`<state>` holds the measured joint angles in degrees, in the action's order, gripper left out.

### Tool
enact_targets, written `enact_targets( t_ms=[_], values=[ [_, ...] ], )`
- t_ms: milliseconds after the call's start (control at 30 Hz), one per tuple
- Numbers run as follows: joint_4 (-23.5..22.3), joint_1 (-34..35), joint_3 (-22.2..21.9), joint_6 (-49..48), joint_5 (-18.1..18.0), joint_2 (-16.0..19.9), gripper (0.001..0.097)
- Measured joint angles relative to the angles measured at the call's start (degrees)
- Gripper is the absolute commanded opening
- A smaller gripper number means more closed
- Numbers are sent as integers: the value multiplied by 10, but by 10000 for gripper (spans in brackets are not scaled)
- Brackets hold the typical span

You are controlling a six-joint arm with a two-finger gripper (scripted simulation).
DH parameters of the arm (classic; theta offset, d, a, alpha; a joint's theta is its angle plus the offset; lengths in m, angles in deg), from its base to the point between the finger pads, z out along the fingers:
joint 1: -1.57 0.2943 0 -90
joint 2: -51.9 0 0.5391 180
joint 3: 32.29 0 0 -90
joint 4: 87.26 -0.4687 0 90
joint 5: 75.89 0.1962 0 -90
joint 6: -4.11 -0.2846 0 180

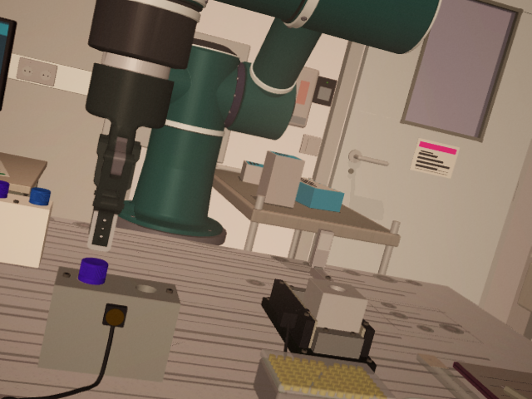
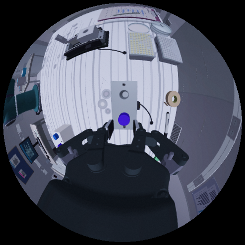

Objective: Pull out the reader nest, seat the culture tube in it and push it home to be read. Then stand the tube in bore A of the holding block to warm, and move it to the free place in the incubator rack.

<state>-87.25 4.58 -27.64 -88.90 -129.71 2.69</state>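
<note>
My gripper (image 1: 102, 240) (image 2: 123, 127) is open and empty, hanging just above the purple cap of the culture tube (image 1: 93, 270) (image 2: 123, 119). The tube stands upright in the left bore of the grey holding block (image 1: 111, 320) (image 2: 124, 104), and only its cap shows. The block's other bore (image 1: 146, 288) (image 2: 124, 94) is empty. The reader (image 1: 326, 322) (image 2: 86, 42), black with a pale nest block on top, sits to the right on the slatted table.
A white rack (image 1: 23, 227) (image 2: 60, 136) with blue-capped tubes stands at the left behind the block. A well plate (image 1: 318, 378) (image 2: 141, 45) lies in front of the reader. The block's cable (image 1: 86, 378) trails off the front, and a tape roll (image 2: 172, 98) lies right.
</note>
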Motion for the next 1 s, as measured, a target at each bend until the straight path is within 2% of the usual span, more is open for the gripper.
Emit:
enact_targets(
  t_ms=[533, 1000],
  values=[
    [0, 0, 3, 0, -11, -7, 460],
    [0, 0, 26, 0, -67, -40, 460]
  ],
)
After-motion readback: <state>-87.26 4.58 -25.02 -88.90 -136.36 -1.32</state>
